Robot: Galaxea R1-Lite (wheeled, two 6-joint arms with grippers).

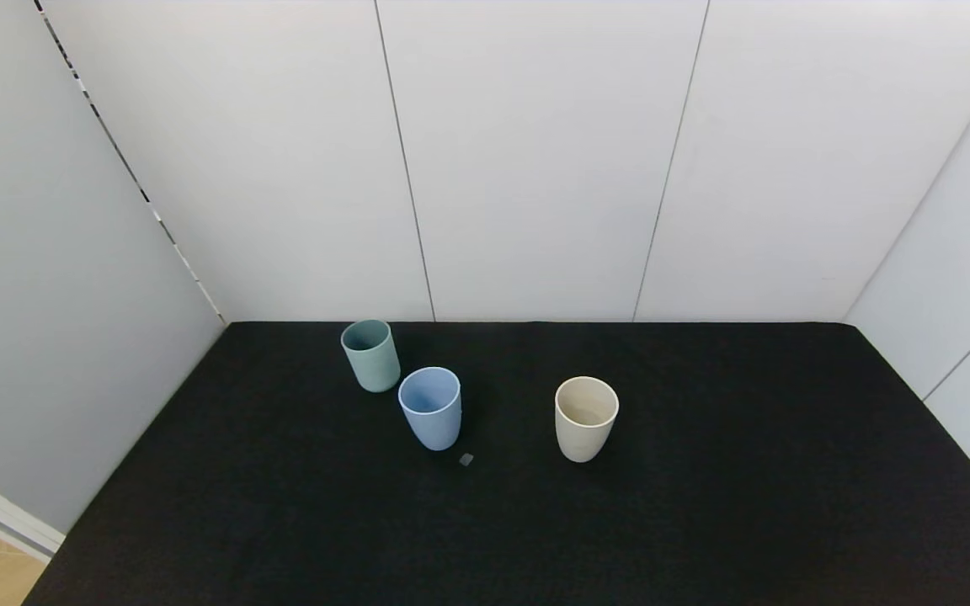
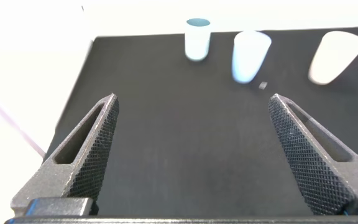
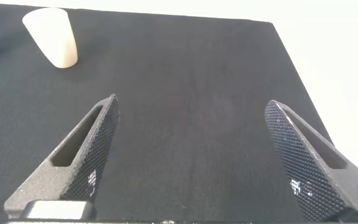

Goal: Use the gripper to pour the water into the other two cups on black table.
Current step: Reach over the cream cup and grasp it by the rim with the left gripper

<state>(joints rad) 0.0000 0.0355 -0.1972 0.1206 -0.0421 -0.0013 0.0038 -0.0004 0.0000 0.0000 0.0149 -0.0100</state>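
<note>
I see 3 cups standing upright on the black table (image 1: 704, 505). The green cup (image 1: 370, 355) is the farthest back, close to the table's far edge where it meets the white wall (image 1: 535, 168). The blue cup (image 1: 430, 407) is just beside it, a bit nearer to me and a bit to my right. These 2 do not touch. The cream cup (image 1: 586, 417) stands alone, well apart from the blue cup on my right side. A tiny grey scrap (image 1: 466, 459) lies on the cloth just in front of the blue cup. I cannot see any water from here.

My left gripper (image 2: 191, 155) is over the near left part of the table. Its 2 fingers are spread wide with nothing between them. All 3 cups are far ahead of it.

My right gripper (image 3: 191, 155) is over the near right part of the table, fingers spread wide too, holding nothing. The cream cup is ahead of it, and the table's right edge is near.

The front and right side of the table are bare black cloth.
</note>
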